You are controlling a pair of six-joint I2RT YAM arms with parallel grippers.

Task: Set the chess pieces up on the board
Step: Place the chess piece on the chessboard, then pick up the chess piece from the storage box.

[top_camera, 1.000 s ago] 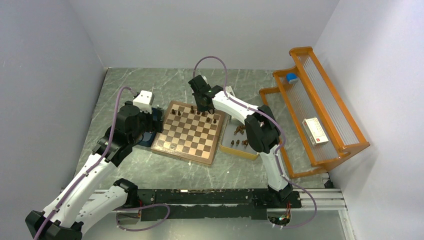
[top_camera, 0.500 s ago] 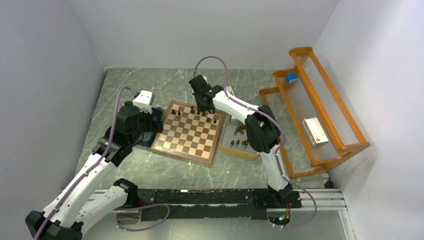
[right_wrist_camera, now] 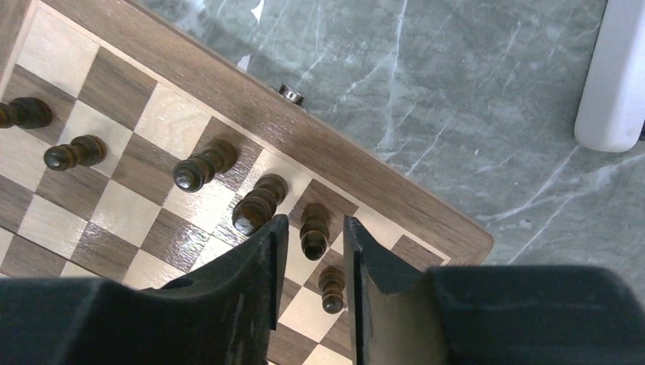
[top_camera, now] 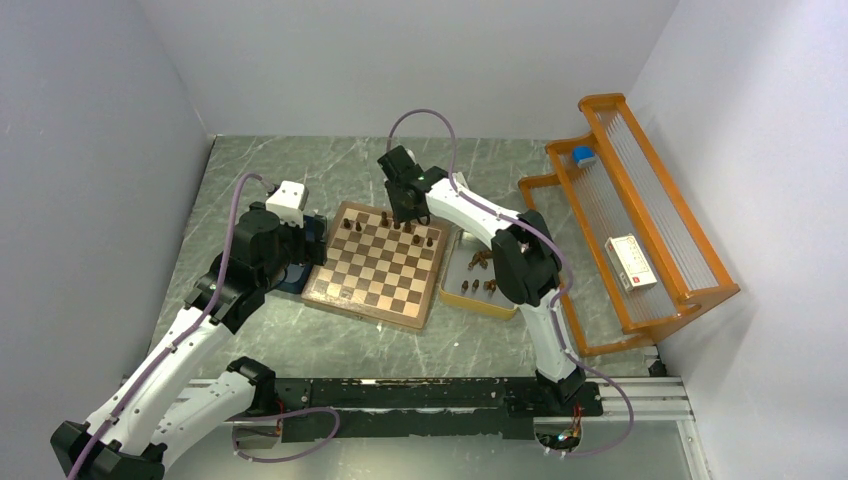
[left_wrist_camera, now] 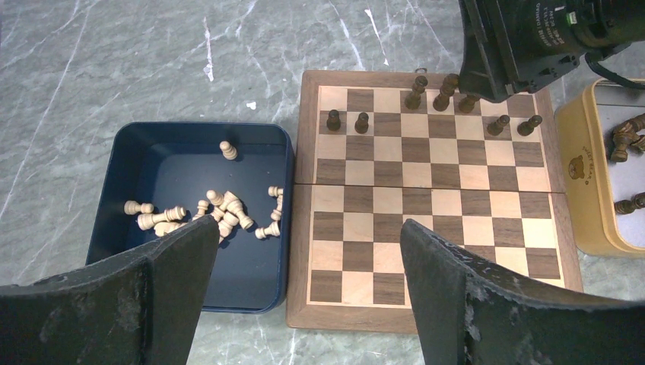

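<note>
The board (left_wrist_camera: 426, 220), chess pieces (left_wrist_camera: 362, 122) on it, lies between left tray (left_wrist_camera: 175, 163) and right tray (left_wrist_camera: 586, 213).

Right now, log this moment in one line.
right jaws: slightly open astride dark piece on board edge row | left jaws: wide open, empty, by blue tray

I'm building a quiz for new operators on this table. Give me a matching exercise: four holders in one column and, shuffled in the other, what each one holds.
Holders
1. blue tray
2. yellow tray
3. rack
4. board

Contents
A. white box
B. upright dark pieces in rows
C. light pieces
D. jumbled dark pieces

Pairs: 1-C, 2-D, 3-A, 4-B.
</note>
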